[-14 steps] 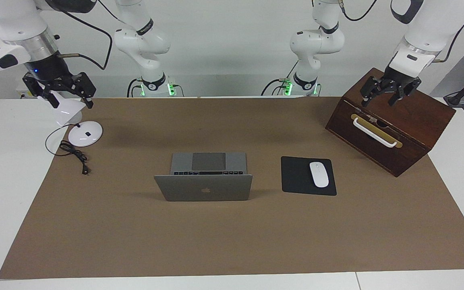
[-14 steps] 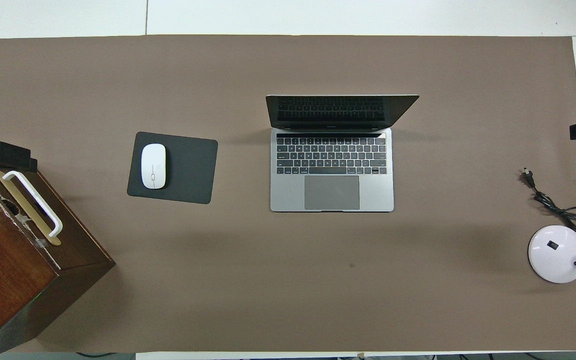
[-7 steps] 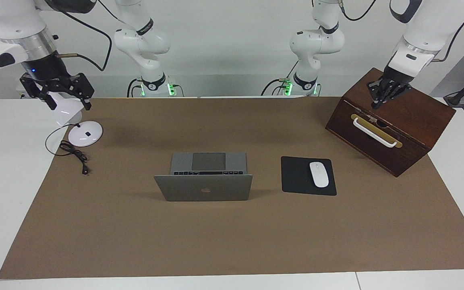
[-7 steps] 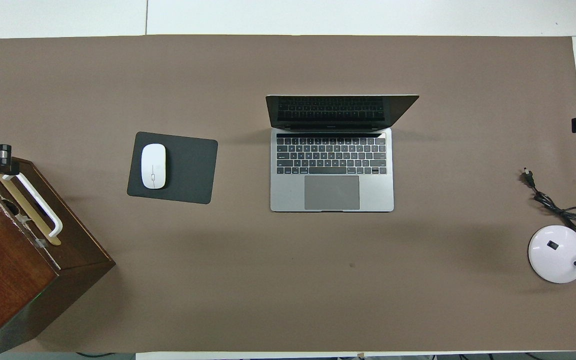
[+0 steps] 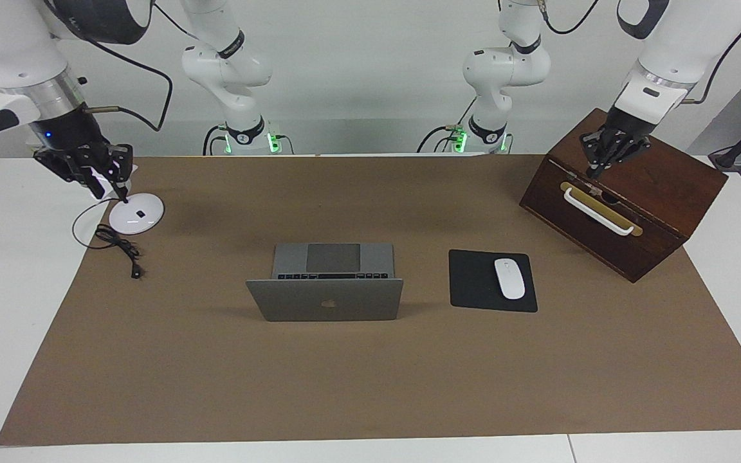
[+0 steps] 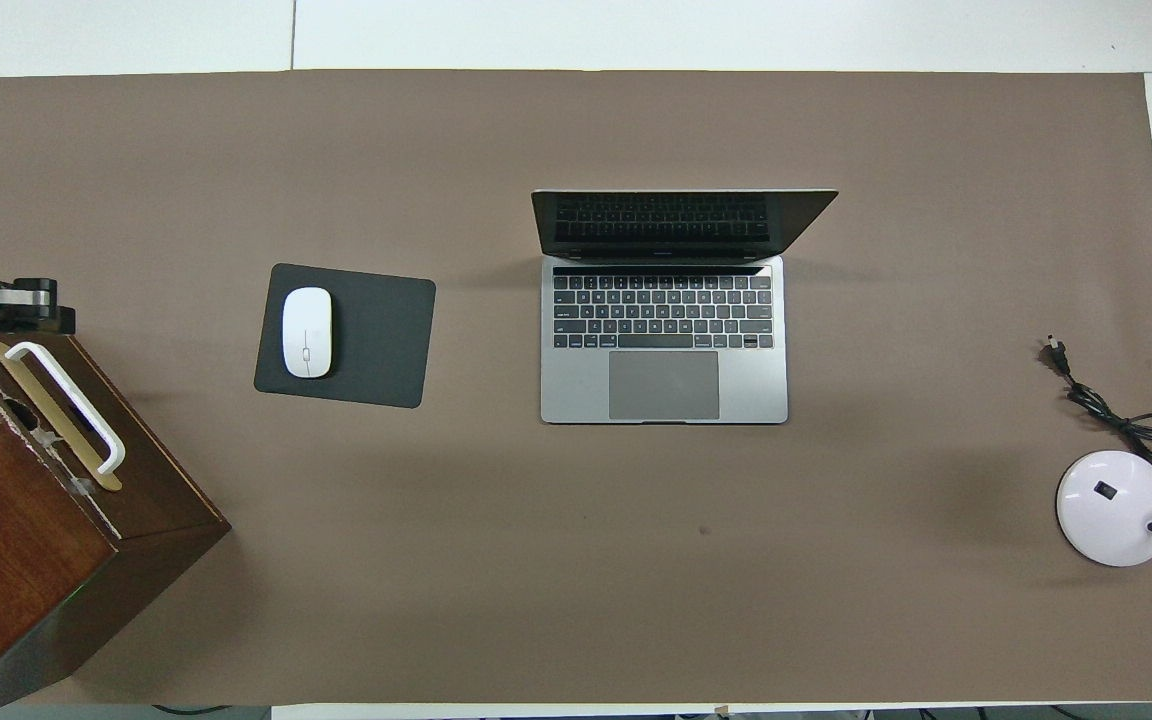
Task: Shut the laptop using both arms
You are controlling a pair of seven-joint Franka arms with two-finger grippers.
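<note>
Hinging stiffly, the fragile laptop (image 5: 325,299) likely wants pushing at its lid's top edge; upper corners: left gripper (image 5: 607,159) closed, right gripper (image 5: 105,179) spread.

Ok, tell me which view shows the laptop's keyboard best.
The overhead view: the laptop lies open toward that camera, so every key row and the trackpad show. The facing view shows the laptop from the back of its raised lid, with its logo, which hides all but a thin strip of keys and the trackpad.
</note>
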